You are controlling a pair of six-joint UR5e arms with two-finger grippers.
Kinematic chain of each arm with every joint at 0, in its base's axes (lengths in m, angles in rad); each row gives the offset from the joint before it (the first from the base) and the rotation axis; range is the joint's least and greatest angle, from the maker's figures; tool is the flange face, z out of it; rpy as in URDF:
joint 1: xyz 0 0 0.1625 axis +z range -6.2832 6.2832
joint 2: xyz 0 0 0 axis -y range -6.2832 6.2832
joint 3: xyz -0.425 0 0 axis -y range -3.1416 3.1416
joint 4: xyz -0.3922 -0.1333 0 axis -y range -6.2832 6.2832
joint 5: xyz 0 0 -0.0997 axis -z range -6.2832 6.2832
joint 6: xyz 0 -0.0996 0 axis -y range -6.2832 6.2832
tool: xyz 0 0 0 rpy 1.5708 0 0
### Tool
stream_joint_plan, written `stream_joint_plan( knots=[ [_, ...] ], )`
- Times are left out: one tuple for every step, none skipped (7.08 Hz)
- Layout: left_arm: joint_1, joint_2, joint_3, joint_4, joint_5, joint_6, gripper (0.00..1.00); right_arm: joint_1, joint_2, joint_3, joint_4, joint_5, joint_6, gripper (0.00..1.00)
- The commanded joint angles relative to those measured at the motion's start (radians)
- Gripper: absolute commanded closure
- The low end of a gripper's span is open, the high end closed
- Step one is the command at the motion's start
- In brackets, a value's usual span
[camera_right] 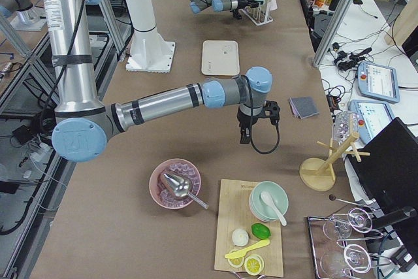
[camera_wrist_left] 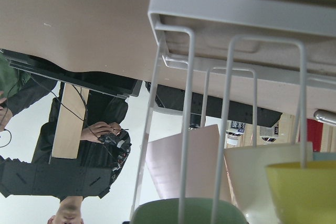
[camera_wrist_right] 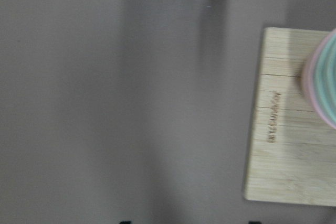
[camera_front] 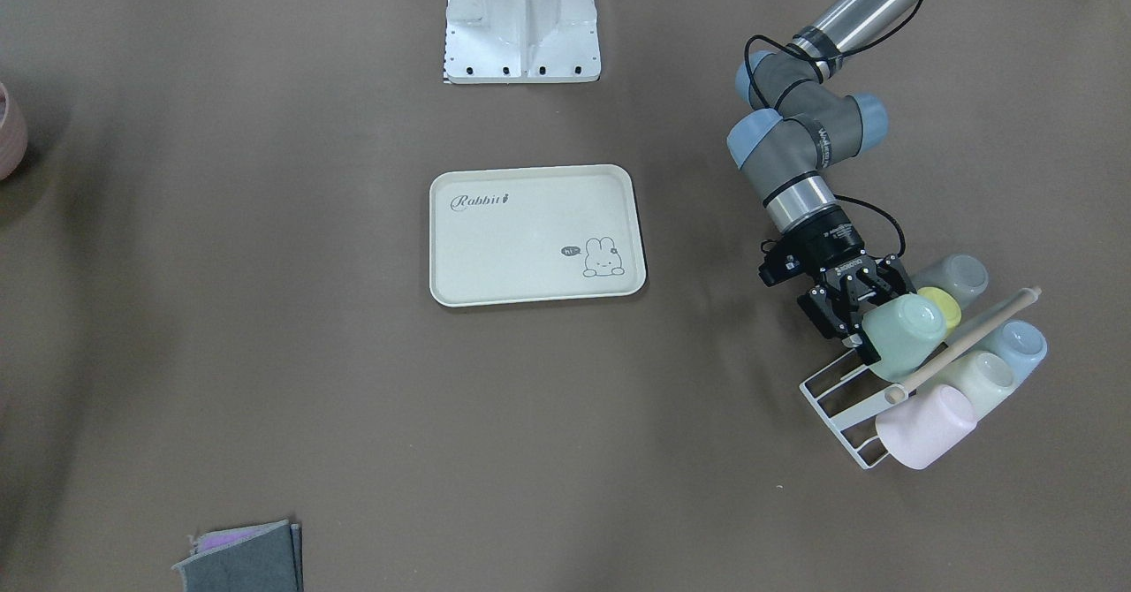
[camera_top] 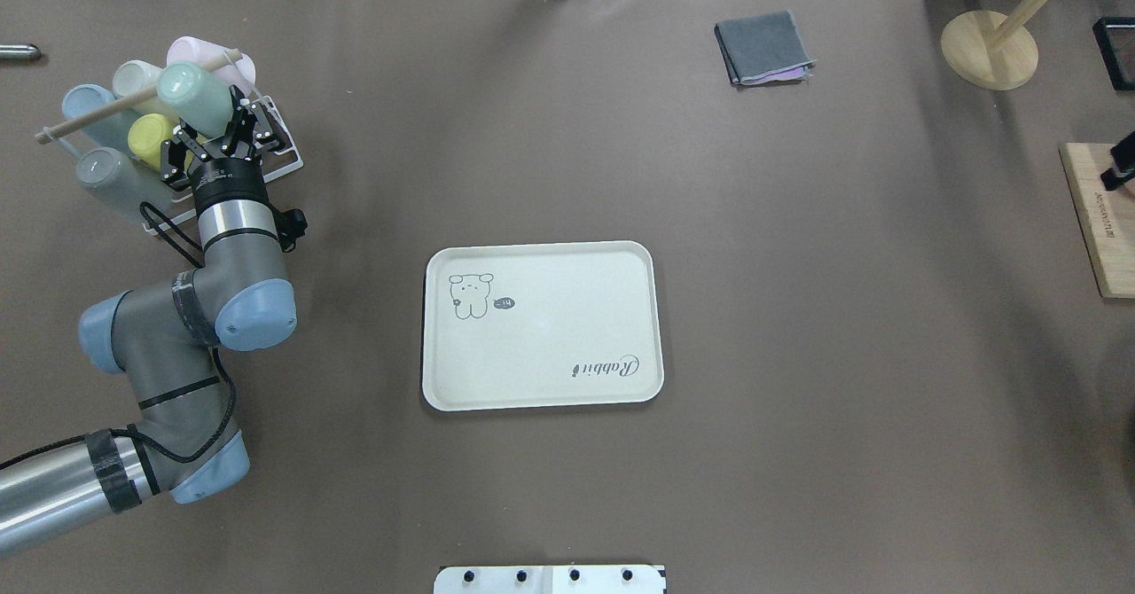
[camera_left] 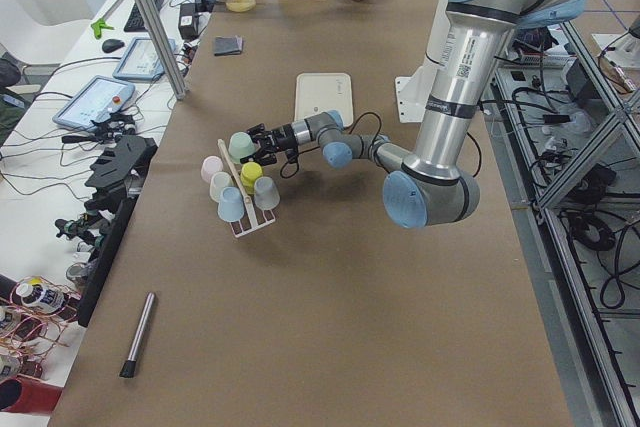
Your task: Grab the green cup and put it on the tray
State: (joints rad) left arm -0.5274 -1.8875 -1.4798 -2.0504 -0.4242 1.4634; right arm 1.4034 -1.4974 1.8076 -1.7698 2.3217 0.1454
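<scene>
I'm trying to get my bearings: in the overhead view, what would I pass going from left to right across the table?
green cup → tray → folded grey cloth → round wooden stand → wooden board

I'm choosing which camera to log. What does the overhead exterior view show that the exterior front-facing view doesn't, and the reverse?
Only overhead: a wooden stand and a wooden board at its right side. Only front-facing: a pink bowl at its left edge. Both: the tray, the left hand at the green cup, the cup rack, the folded grey cloth.
</scene>
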Motion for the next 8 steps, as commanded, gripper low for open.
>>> stream_joint_plan(
  knots=[
    [0.0, 0.034, -0.06, -0.008, 0.002, 0.063, 0.49, 0.155, -0.09, 0.06, -0.161, -0.07, -0.251, 0.0],
    [0.0, 0.034, -0.074, -0.008, 0.002, 0.07, 0.49, 0.182, -0.148, 0.062, -0.148, -0.068, -0.306, 0.0],
    [0.0, 0.034, -0.12, -0.01, 0.001, 0.105, 0.49, 0.181, -0.144, 0.062, -0.151, -0.088, -0.306, 0.0],
    [0.001, 0.036, -0.17, -0.013, -0.004, 0.138, 0.49, 0.183, -0.138, 0.065, -0.149, -0.113, -0.308, 0.0],
    [0.001, 0.059, -0.239, -0.014, -0.007, 0.14, 0.48, 0.181, -0.138, 0.07, -0.149, -0.136, -0.306, 0.0],
    [0.003, 0.071, -0.261, -0.046, -0.008, 0.138, 0.48, 0.181, -0.138, 0.076, -0.149, -0.137, -0.308, 0.0],
    [0.013, 0.07, -0.257, -0.165, -0.008, 0.141, 0.48, 0.18, -0.139, 0.076, -0.149, -0.13, -0.31, 0.0],
    [0.017, 0.062, -0.258, -0.242, -0.024, 0.141, 0.47, 0.18, -0.144, 0.09, -0.151, -0.122, -0.31, 0.0]
  ],
)
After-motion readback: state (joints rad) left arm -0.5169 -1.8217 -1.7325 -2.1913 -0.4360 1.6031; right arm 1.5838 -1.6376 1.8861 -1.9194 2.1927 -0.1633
